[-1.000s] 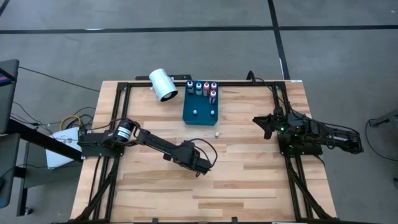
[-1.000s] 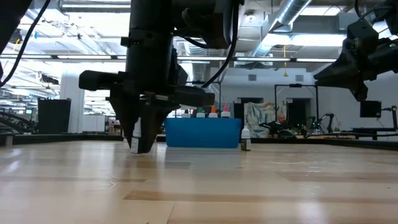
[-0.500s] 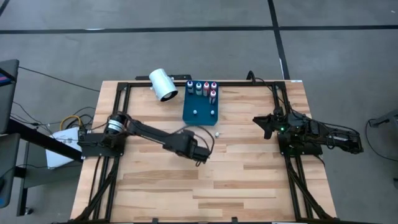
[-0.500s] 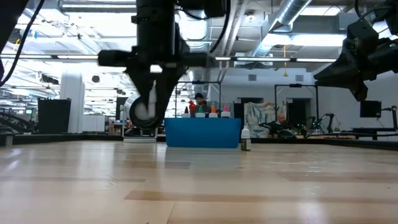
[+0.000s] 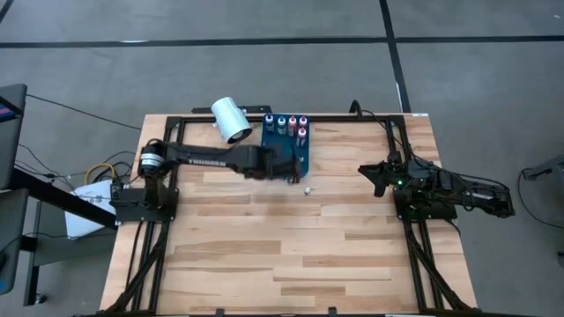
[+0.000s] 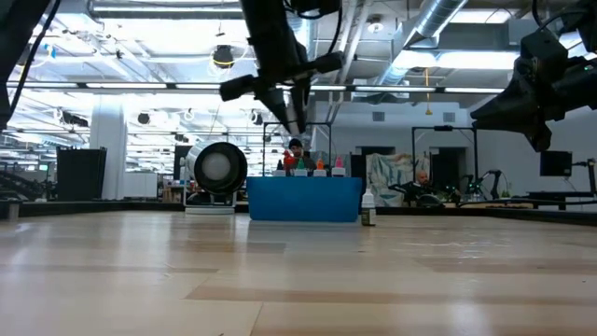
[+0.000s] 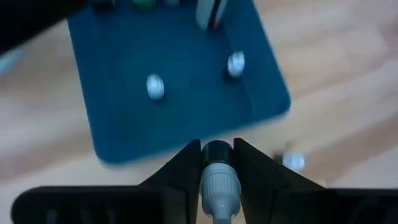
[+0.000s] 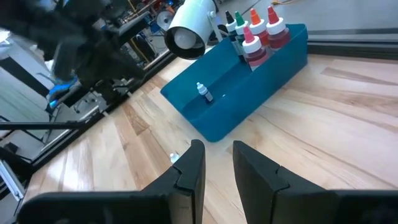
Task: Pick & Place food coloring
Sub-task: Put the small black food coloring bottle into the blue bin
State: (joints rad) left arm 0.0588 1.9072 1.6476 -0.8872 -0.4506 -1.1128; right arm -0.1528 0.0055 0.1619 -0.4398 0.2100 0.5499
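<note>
left gripper: the left gripper (image 7: 216,163) is hovering at the near edge of the blue tray (image 7: 124,124), its two dark fingers (image 7: 186,168) pinching a tiny bottle (image 7: 217,177) with a dark body and ribbed white cap; in the high view it is sitting at centre frame (image 5: 289,169).
right gripper: the right gripper (image 5: 372,176) is waiting at the right of the high view, fingers parted and holding nothing (image 8: 214,165).
food coloring: four bottles with coloured tops (image 5: 285,123) are standing in a row at the tray's far end, a fifth (image 5: 301,134) just in front of them; two tiny white ones (image 7: 154,86) (image 7: 236,64) are standing on the tray floor; one more (image 5: 307,188) is sitting on the table just off the tray's corner.
surface: the table (image 5: 264,255) is showing pale wooden planks inside a black metal frame.
room: grey floor is lying around it; a hall with ceiling ducts is showing in the low view.
shapes: the tray is a shallow rectangle; a white cylinder (image 5: 231,120) is tilted on a stand beside it, at upper left of the tray.
</note>
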